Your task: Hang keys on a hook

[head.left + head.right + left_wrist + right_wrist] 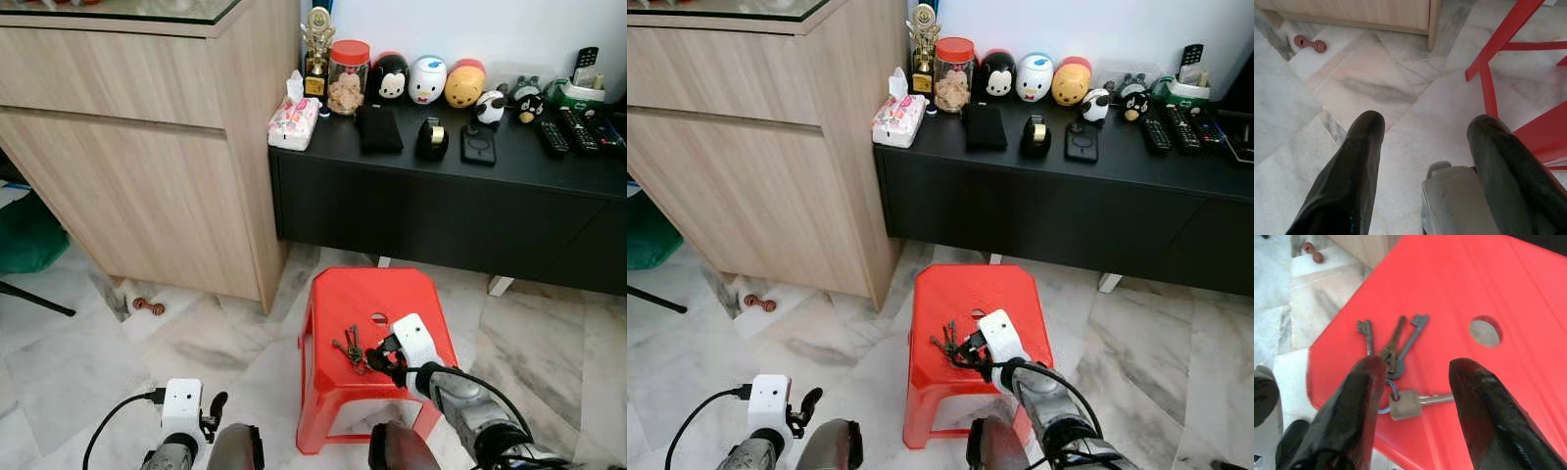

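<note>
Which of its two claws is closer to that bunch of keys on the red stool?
The right. The right gripper hovers open directly over the keys on the stool. The left gripper hangs low over the floor, off to the stool's left.

A bright red plastic stool [343,294] carries dull grey metal keys [1393,350] on a blue ring. The marble floor [78,333] is white with grey veins; the low cabinet [441,215] is matt black, the tall cupboard [127,147] pale wood-grain.

Stool top mostly open, approach from above unobstructed.
Keys [1393,357] lie centre-left on the red stool [338,294]; right gripper [1415,382] straddles them, fingers spread. Wooden cabinet [147,147] upper left and black console [441,211] across the top hem it in.
</note>
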Controlling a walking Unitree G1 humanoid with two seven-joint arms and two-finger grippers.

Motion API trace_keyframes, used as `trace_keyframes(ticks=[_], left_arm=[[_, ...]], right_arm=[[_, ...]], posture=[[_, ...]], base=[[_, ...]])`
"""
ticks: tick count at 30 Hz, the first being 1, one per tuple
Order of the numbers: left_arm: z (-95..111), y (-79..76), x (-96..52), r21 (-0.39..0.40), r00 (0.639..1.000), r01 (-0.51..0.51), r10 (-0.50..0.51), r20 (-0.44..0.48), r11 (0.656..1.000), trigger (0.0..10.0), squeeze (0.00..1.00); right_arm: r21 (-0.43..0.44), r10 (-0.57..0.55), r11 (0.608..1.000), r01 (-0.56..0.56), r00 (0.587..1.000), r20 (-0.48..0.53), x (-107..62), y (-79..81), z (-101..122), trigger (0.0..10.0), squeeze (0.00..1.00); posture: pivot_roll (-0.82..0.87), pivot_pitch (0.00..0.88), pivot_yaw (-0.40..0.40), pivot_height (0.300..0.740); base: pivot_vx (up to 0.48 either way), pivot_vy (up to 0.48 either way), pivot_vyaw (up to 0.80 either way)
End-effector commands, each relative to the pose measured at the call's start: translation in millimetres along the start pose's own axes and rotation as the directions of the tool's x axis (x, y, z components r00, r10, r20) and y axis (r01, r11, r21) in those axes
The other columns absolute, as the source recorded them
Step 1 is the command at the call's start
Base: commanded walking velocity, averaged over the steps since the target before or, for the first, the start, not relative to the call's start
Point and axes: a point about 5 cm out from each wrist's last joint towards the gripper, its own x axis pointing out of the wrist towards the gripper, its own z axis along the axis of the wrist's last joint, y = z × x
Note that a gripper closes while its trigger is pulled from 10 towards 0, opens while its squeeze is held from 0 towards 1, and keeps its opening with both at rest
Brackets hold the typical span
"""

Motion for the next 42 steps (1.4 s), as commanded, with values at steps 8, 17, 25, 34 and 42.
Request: trace_keyframes(ticks=[8,17,25,34,42], left_arm=[[-16.3,-1.2,-7.9,-0.001,0.998,0.008,-0.008,-0.062,1.0,10.0,0.0],[-19.0,-1.5,-10.5,0.001,0.998,0.009,-0.009,-0.06,1.0,10.0,0.0],[-23.2,-2.8,-13.6,0.002,0.998,0.011,-0.011,-0.066,1.0,10.0,0.0],[-28.3,-5.6,-17.9,0.0,0.998,0.016,-0.016,-0.068,1.0,10.0,0.0],[-32.0,-6.6,-21.1,0.005,0.997,0.021,-0.02,-0.071,1.0,10.0,0.0]], right_arm=[[-0.046,0.004,0.999,-0.008,0.997,-0.079,-6.5,-0.8,-20.5,10.0,0.0],[-0.097,-0.024,0.995,0.014,0.995,-0.098,-7.1,-0.3,-25.0,10.0,0.0],[-0.25,-0.015,0.968,-0.012,0.994,-0.104,-5.1,-0.1,-17.6,10.0,0.0],[-0.32,-0.009,0.947,-0.02,0.996,-0.087,-2.2,1.3,-9.5,10.0,0.0],[-0.336,-0.006,0.942,-0.026,0.996,-0.094,0.5,3.4,-5.8,10.0,0.0]], posture=[[0.16,0.151,-0.044,0.616],[0.17,0.183,-0.044,0.616],[0.17,0.2,-0.049,0.616],[0.18,0.22,-0.055,0.616],[0.18,0.236,-0.06,0.616]], base=[[0.0,0.0,0.0],[0.0,0.0,0.0],[0.0,0.0,0.0],[0.0,0.0,0.0],[0.0,0.0,0.0]])
